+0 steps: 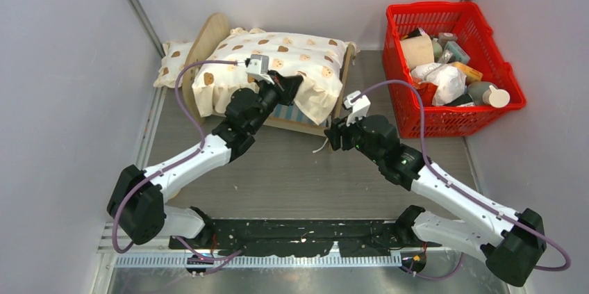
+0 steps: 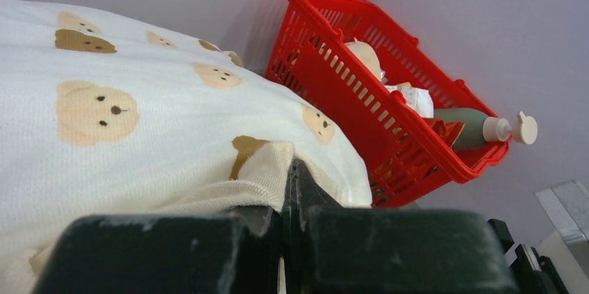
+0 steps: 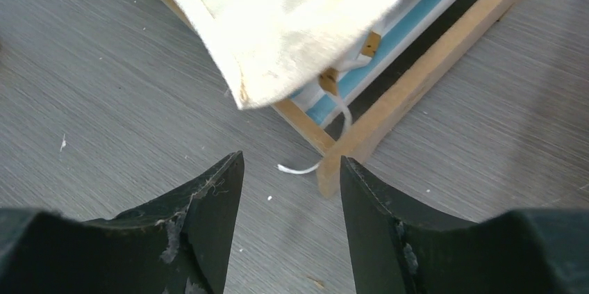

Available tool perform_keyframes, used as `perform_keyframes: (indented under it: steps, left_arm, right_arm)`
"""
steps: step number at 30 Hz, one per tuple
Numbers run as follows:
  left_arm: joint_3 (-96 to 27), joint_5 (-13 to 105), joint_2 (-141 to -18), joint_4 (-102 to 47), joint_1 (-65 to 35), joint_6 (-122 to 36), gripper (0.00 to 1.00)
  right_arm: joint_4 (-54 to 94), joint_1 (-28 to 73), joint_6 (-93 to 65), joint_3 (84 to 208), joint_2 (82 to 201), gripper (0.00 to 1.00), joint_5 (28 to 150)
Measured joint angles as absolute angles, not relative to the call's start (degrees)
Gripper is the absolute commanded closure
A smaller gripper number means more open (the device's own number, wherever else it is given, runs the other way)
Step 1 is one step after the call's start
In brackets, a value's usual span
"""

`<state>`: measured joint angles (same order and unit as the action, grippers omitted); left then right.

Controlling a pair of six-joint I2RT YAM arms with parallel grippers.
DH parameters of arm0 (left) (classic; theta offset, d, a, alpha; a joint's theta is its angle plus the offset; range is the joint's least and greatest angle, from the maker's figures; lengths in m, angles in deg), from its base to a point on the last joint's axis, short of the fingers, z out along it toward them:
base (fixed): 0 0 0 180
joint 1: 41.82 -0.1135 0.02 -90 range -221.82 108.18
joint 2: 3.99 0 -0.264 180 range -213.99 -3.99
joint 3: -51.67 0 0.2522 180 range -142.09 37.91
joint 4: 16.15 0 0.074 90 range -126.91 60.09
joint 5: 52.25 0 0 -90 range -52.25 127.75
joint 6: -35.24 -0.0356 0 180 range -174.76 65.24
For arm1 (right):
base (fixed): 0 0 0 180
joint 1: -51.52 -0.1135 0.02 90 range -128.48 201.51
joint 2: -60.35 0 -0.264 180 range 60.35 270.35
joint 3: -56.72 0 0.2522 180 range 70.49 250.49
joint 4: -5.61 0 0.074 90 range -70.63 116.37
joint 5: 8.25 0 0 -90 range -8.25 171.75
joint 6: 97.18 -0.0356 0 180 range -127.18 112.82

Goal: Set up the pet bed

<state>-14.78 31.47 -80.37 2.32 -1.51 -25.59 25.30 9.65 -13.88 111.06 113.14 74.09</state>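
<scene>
Standing at the far middle of the table [image 1: 278, 169], the pet bed [image 1: 208, 38] looks light and stiff, a thin wooden frame likely to slide if pushed; its side rail or footboard seems the safest hold. The soft bear-print blanket [image 1: 292, 54] lies over it, overhanging the near side. The left claw [image 2: 294, 181] is clenched on that blanket's hem. The right claw [image 3: 292, 169] hangs released and empty near the frame's corner. A small pillow [image 1: 173, 61] lies behind the headboard.
</scene>
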Motion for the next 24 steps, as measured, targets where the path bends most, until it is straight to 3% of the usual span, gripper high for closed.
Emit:
perform_keyframes:
  steps: [24]
  left_arm:
    - [-18.3, 33.0, -82.9, -2.4, -2.6, -23.4, 1.0]
  right_arm:
    - [13.5, 3.1, -27.4, 115.9, 133.4, 0.39, 53.8]
